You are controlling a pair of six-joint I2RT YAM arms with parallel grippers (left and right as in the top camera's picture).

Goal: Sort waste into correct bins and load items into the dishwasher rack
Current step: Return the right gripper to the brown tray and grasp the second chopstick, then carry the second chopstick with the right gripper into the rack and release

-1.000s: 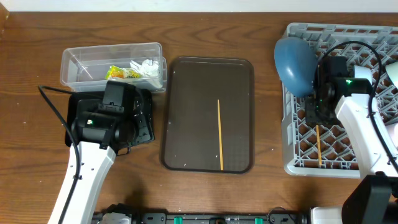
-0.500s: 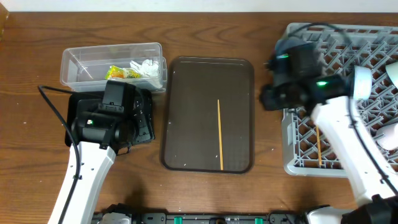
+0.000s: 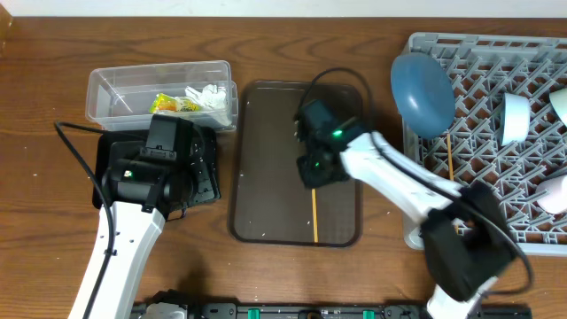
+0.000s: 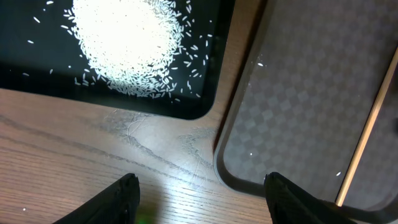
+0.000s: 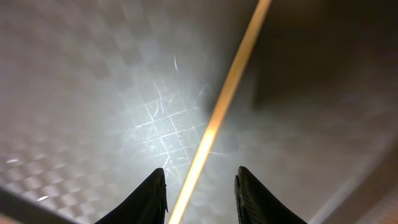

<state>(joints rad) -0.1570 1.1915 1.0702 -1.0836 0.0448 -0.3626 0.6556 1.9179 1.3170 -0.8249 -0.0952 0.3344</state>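
A brown serving tray [image 3: 266,168] with a faint checkered texture lay at the centre of the frame, lengthwise top to bottom, on a dark wooden surface [image 3: 44,221].

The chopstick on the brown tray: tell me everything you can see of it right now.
The chopstick is one thin, straight stick that looks like pale wood. It lies flat on the brown tray, running lengthwise along it. From overhead its far part is hidden under the right gripper, whose open jaws straddle it without visibly touching. Only the tray seems to touch it.
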